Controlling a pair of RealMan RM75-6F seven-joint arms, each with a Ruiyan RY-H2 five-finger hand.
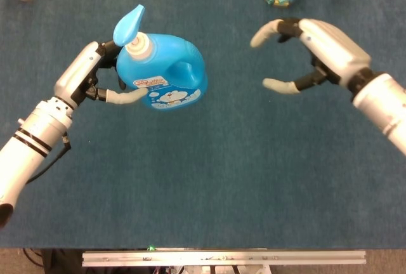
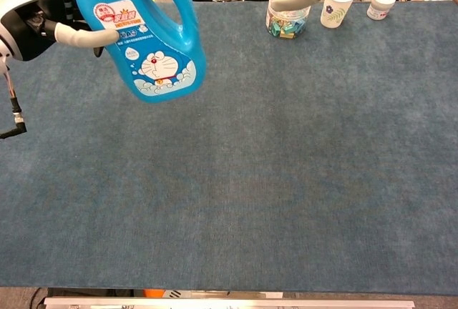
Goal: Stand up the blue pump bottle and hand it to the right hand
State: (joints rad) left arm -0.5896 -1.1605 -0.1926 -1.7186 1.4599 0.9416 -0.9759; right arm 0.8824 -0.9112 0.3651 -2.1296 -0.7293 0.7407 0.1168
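Blue carpeted tabletop [image 1: 209, 185] spanning both views. Above its left half, held clear of the surface: big blue plastic pump bottle with a cartoon label [image 1: 166, 78], upright with a slight tilt, pump spout uppermost. Gripped at the label side by the left hand [image 1: 95, 80], pale fingers [image 2: 84, 36] wrapped across its front. Well apart to the right, the right hand [image 1: 304, 52], fingers spread wide and curved toward the bottle, holding nothing. At the far edge: clear round tub of coloured clips [image 2: 288, 13], then white paper cup [image 2: 336, 3].
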